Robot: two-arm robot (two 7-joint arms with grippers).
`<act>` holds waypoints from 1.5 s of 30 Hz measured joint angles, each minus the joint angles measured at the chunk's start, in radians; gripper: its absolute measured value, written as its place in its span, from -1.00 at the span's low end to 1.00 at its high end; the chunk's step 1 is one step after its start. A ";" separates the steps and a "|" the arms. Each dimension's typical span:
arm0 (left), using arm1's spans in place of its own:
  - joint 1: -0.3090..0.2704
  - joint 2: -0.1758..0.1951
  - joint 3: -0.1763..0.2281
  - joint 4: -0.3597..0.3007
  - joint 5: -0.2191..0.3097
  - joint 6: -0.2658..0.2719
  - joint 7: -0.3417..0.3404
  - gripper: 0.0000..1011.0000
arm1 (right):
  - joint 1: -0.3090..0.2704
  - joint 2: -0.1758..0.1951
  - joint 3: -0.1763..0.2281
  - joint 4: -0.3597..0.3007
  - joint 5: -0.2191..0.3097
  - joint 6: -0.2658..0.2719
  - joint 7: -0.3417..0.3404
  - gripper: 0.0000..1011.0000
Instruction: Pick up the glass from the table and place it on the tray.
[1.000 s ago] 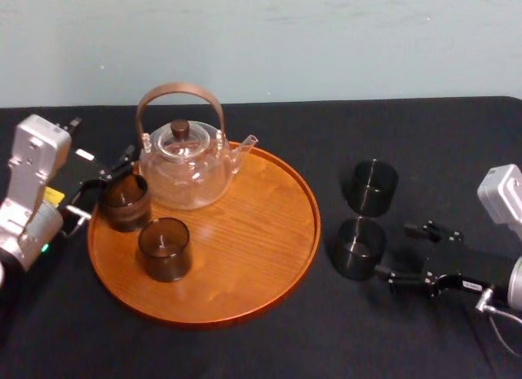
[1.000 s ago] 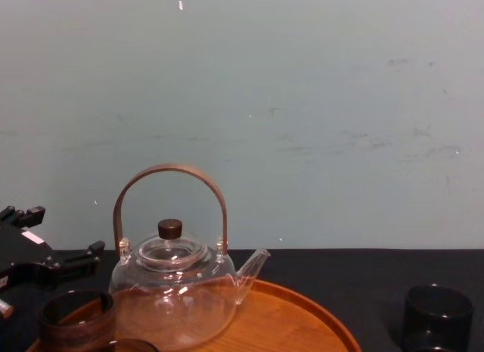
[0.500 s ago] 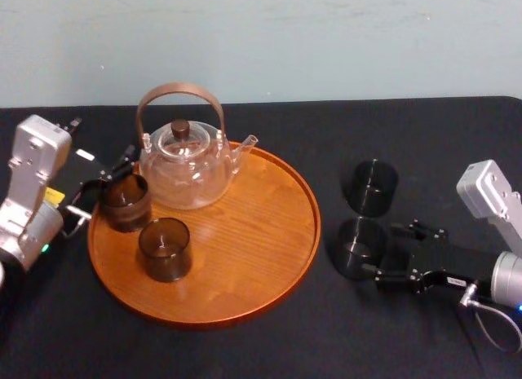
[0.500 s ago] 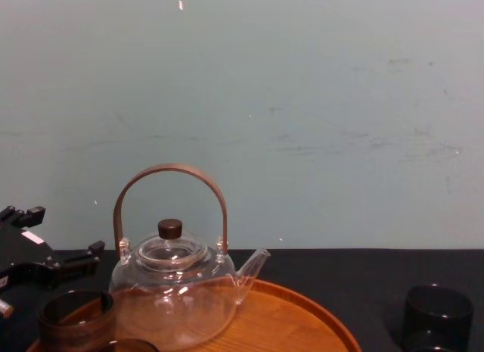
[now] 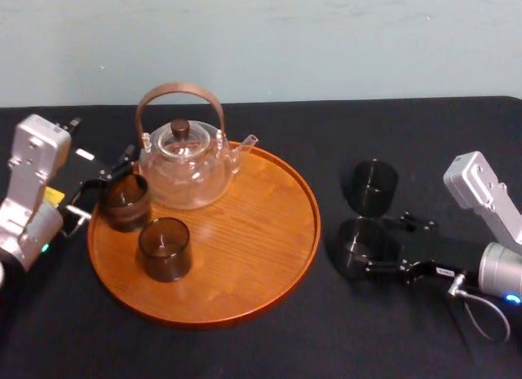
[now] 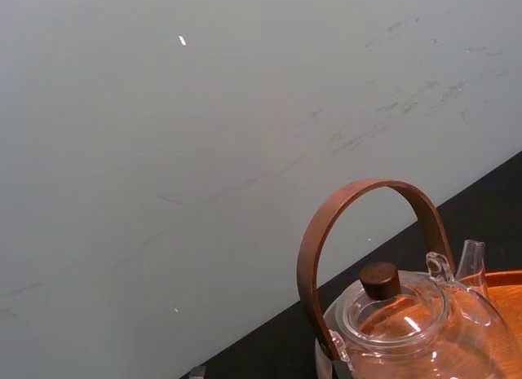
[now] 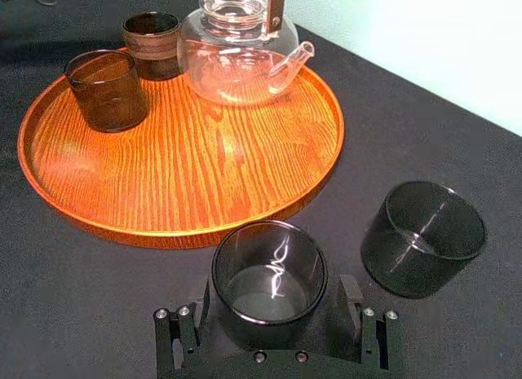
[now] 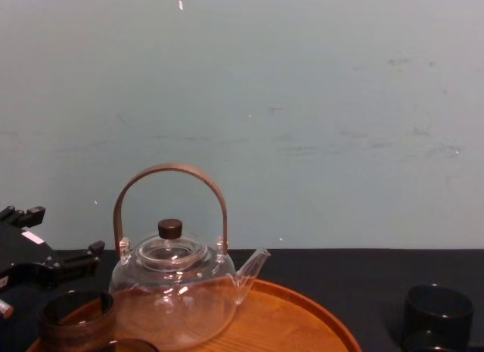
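Observation:
Two dark glasses stand on the black table right of the tray point(image 5: 245, 232): a near glass point(image 5: 357, 247) and a far glass point(image 5: 371, 186). My right gripper point(image 5: 382, 247) is open, low on the table, with one finger on each side of the near glass. In the right wrist view that glass point(image 7: 269, 269) sits between the black fingers point(image 7: 175, 330) of the gripper point(image 7: 272, 310), with the far glass point(image 7: 424, 236) beside it. My left gripper point(image 5: 102, 187) is open at the tray's back left edge, beside a brown glass point(image 5: 125, 201).
The tray also carries a glass teapot point(image 5: 183, 163) with a brown hoop handle and a second brown glass point(image 5: 165, 248); its right half point(image 7: 188, 167) is bare wood. A pale wall closes the table's far side.
My right gripper has slid left along the table until its fingers flank the near glass. The left arm, tray and glasses have not moved.

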 joint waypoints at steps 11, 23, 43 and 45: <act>0.000 0.000 0.000 0.000 0.000 0.000 0.000 0.98 | 0.028 -0.013 -0.021 0.017 -0.010 0.002 0.006 0.98; 0.000 0.000 0.000 0.000 0.000 0.000 0.000 0.98 | 0.044 -0.021 -0.036 0.025 -0.024 0.007 0.007 0.98; 0.000 0.000 0.000 0.000 0.000 0.000 0.000 0.98 | 0.041 -0.019 -0.033 0.025 -0.020 0.007 0.007 0.78; 0.000 0.000 0.000 0.000 0.000 0.000 0.000 0.98 | 0.041 -0.019 -0.033 0.025 -0.019 0.006 0.007 0.78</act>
